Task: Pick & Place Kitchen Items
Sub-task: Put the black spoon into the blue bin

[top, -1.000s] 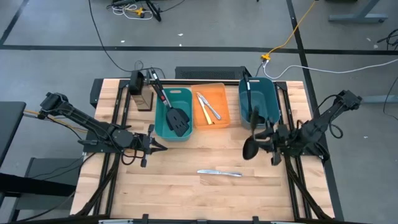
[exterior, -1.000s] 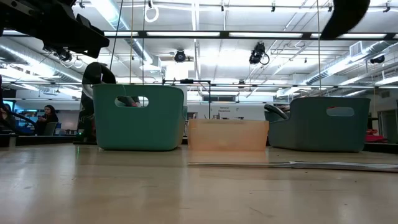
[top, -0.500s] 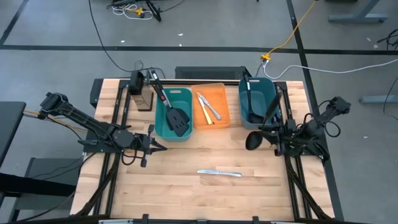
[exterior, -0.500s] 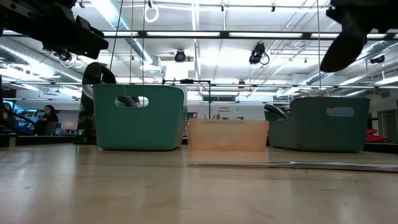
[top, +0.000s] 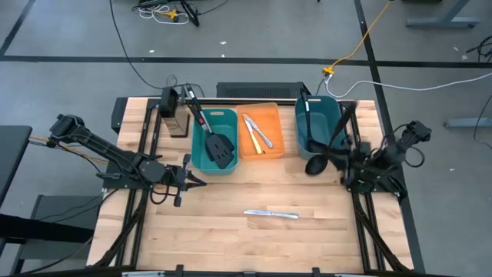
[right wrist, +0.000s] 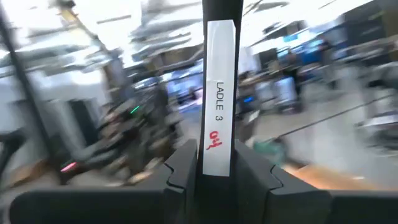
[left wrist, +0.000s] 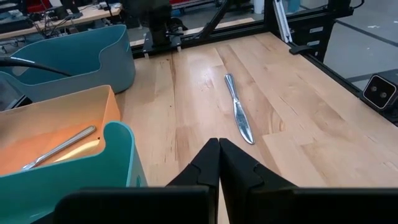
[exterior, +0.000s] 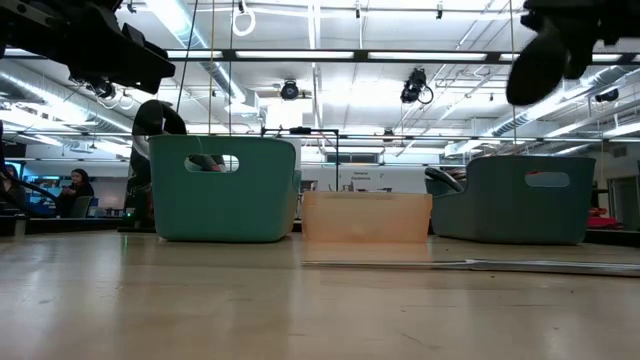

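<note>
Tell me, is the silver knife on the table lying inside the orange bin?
No, the silver knife lies on the bare wooden table, apart from the orange bin.

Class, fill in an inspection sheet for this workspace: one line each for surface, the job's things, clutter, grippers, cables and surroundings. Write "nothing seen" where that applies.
Surface: wooden table, bare boards at the front.
Job's things: silver knife lying loose on the boards; black spatula in the left teal bin; silver cutlery in the orange bin; ladle held above the front of the right teal bin.
Clutter: dark box at the back left.
Grippers: left gripper shut, empty, waiting in front of the left teal bin; right gripper shut on the ladle's handle.
Cables: yellow cable and others on the floor behind.
Surroundings: grey floor; lit workshop beyond.
</note>
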Robot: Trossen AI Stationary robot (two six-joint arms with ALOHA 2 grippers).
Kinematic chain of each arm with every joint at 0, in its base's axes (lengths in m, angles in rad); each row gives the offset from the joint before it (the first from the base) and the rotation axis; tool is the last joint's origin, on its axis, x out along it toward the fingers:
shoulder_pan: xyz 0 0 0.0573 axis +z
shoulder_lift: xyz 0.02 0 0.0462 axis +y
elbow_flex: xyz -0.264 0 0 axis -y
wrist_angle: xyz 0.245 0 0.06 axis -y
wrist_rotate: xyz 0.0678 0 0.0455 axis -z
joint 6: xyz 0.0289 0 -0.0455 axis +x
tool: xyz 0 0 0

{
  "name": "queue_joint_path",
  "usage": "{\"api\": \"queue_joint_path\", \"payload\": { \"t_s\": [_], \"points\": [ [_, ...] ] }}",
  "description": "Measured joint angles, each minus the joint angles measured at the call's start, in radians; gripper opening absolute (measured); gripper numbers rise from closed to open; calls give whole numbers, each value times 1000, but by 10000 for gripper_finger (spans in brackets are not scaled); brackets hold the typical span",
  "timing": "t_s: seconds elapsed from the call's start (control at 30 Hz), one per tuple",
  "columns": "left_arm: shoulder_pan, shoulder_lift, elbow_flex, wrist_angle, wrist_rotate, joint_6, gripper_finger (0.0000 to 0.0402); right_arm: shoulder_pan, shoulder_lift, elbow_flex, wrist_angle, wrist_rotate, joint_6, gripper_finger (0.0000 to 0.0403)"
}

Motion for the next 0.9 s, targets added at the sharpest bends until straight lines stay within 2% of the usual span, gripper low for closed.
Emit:
{"api": "queue_joint_path", "payload": {
  "t_s": [0.07,0.17,0.23,0.37,0.43,0.57,0.67,0.9],
  "points": [
    [0,0,0,0,0,0,11,0,16,64,1,61,-63,82],
    [0,0,0,0,0,0,14,0,58,176,-54,89,-139,82],
    [0,0,0,1,0,0,15,0,105,257,-96,155,-173,82],
    [0,0,0,1,0,0,15,0,214,411,-237,357,-159,82],
    [0,0,0,1,0,1,13,-1,255,475,-339,396,-120,82],
    [0,0,0,1,0,2,10,-30,287,559,-534,375,15,82],
    [0,0,0,7,0,3,9,-80,304,579,-590,323,83,82],
    [0,0,0,14,-20,18,12,-258,422,579,-590,67,141,82]
  ]
}}
